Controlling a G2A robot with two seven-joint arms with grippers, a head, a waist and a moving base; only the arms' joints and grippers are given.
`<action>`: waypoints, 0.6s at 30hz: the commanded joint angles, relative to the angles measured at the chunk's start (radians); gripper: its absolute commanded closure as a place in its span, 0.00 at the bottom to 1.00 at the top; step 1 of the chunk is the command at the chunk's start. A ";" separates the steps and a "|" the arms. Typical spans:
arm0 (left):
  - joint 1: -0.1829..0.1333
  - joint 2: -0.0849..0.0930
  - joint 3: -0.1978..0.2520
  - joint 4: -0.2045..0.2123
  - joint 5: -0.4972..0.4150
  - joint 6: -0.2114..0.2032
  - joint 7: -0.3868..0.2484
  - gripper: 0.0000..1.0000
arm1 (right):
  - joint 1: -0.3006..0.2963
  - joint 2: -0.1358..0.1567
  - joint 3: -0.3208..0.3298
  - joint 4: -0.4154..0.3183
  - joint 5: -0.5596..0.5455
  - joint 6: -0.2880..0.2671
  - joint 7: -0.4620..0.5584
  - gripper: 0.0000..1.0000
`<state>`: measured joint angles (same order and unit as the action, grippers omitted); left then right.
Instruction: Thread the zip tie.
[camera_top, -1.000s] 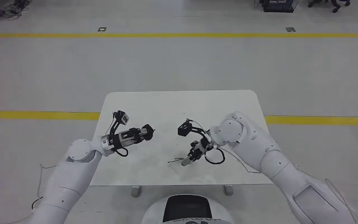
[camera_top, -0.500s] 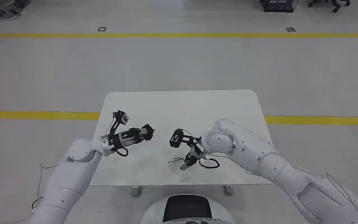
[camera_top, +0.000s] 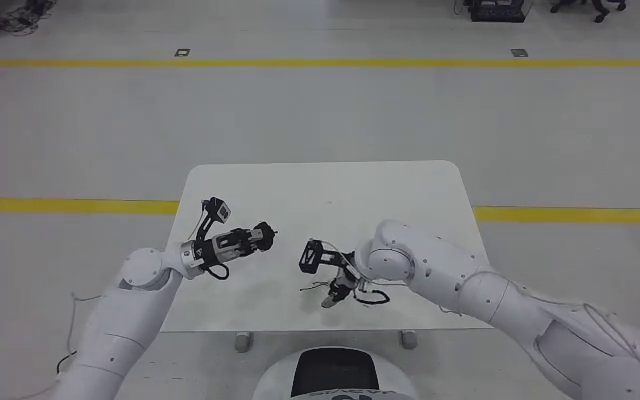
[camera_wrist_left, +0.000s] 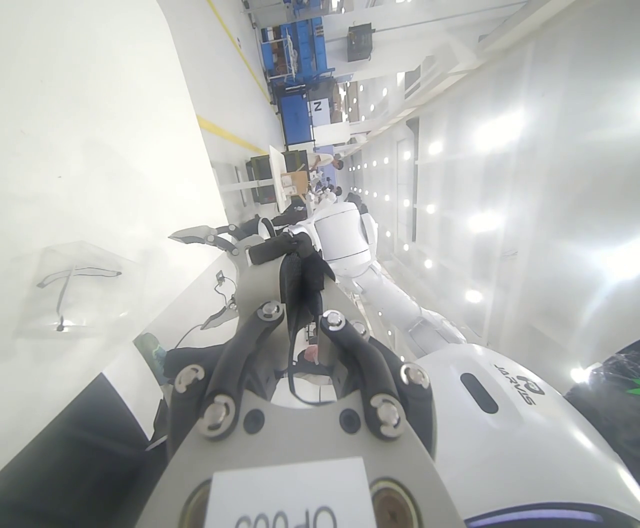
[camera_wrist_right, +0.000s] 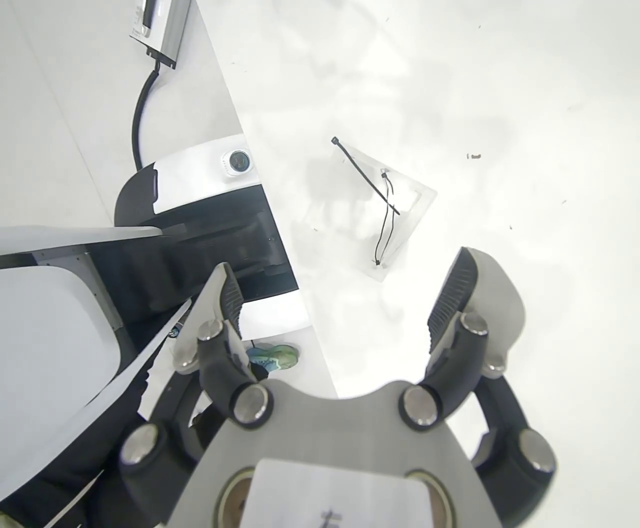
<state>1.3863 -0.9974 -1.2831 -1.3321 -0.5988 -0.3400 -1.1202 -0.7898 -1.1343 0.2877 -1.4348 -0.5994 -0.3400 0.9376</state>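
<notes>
Two thin black zip ties (camera_wrist_right: 382, 200) lie crossed on a clear plastic sheet (camera_wrist_right: 417, 197) near the white table's (camera_top: 400, 190) front edge; they also appear as zip ties (camera_wrist_left: 75, 274) in the left wrist view and as a dark streak of zip ties (camera_top: 315, 288) from above. My right gripper (camera_wrist_right: 340, 295) hangs open just short of them, nothing between its ribbed pads (camera_wrist_right: 450, 292); from above, the right gripper (camera_top: 328, 298) sits at the front edge. My left gripper (camera_wrist_left: 300, 260) is held above the table's left half, shut on a thin black strap that looks like another zip tie; seen from above, the left gripper (camera_top: 268, 234) points toward the centre.
The table's front edge (camera_wrist_right: 300, 310) runs close beside the right gripper. A grey box with a black cable (camera_wrist_right: 160, 30) lies on the floor below. The far and right parts of the tabletop (camera_top: 420, 200) are bare.
My right arm has swung left and toward the table's front edge, bringing its open gripper down near the zip ties. The left arm has stayed put.
</notes>
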 joint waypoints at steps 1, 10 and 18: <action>0.000 0.000 0.000 0.000 0.000 0.000 0.000 1.00 | -0.001 0.000 -0.022 -0.017 -0.056 0.000 -0.074 0.00; 0.000 0.000 0.000 0.000 0.000 0.000 0.000 1.00 | 0.022 0.003 -0.118 0.081 -0.132 0.000 -0.306 0.00; 0.000 0.000 0.000 0.000 0.000 0.000 0.000 1.00 | -0.012 -0.003 -0.118 0.085 -0.297 0.000 -0.388 0.00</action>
<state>1.3863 -0.9974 -1.2831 -1.3321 -0.5988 -0.3400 -1.1202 -0.7971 -1.1366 0.1700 -1.3503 -0.8704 -0.3400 0.5574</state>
